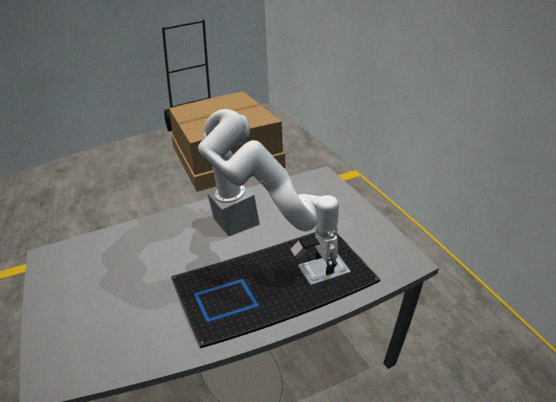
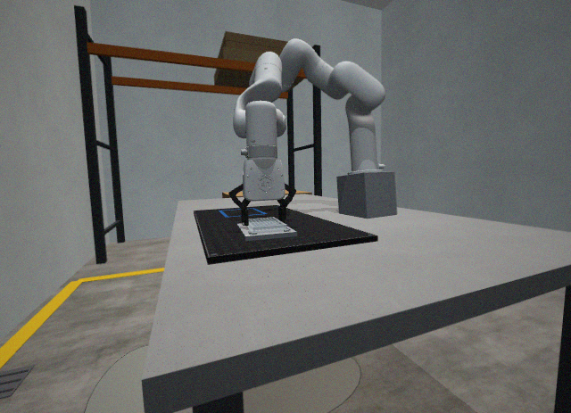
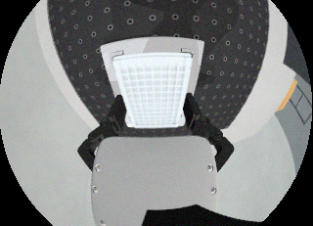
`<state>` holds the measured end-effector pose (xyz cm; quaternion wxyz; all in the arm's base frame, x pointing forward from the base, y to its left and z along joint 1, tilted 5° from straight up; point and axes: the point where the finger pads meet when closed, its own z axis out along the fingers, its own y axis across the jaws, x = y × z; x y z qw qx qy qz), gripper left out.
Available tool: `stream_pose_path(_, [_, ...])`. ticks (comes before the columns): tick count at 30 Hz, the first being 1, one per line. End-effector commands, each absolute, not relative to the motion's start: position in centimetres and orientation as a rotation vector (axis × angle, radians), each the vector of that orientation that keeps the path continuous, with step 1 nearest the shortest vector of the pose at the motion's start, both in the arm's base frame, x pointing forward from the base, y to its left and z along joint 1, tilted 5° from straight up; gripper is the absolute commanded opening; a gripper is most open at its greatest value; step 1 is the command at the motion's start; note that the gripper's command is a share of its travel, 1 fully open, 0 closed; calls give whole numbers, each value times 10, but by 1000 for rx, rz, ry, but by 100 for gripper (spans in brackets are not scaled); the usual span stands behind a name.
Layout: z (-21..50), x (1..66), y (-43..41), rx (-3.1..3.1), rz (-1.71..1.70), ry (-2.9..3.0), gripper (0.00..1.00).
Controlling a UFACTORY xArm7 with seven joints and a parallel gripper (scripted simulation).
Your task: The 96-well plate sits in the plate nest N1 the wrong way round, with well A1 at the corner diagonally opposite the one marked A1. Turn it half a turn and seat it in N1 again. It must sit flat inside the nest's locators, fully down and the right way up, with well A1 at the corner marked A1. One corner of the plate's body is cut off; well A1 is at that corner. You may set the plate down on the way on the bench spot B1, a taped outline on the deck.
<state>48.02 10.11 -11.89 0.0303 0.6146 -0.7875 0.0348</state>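
1. The white arm (image 1: 269,174) stands on a grey block (image 1: 244,220) at the back of the grey table (image 1: 89,308) and reaches forward and down over the black mat (image 1: 251,308).
2. The gripper (image 2: 262,213) points straight down over the nest (image 2: 272,235), a pale grey holder near the right end of the mat in the top view.
3. The well plate (image 3: 153,91) lies in the nest, flat as far as the views show, with its grid of wells facing up.
4. The jaws are partly closed, to about the plate's width, one dark finger (image 3: 112,118) on each long side of the plate; they hold it between them.
5. In the wrist view the fingertips sit against the plate's edges.
6. The cut corner of the plate is too small to make out, so which way round it sits cannot be told.
7. The blue taped outline (image 1: 204,314) lies on the left part of the mat, well apart from the nest.
8. Behind the table stand cardboard boxes (image 1: 265,128) on a hand truck (image 1: 167,61), and a yellow line (image 1: 448,249) runs along the floor.
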Motion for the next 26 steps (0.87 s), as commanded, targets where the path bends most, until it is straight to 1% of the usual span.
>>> stream_pose_path(1, [-117, 482, 102, 1897, 110, -2430, 100])
stream_pose_path(18, [-117, 482, 102, 1897, 110, -2430, 100])
stream_pose_path(26, [-99, 482, 104, 1897, 110, -2430, 100])
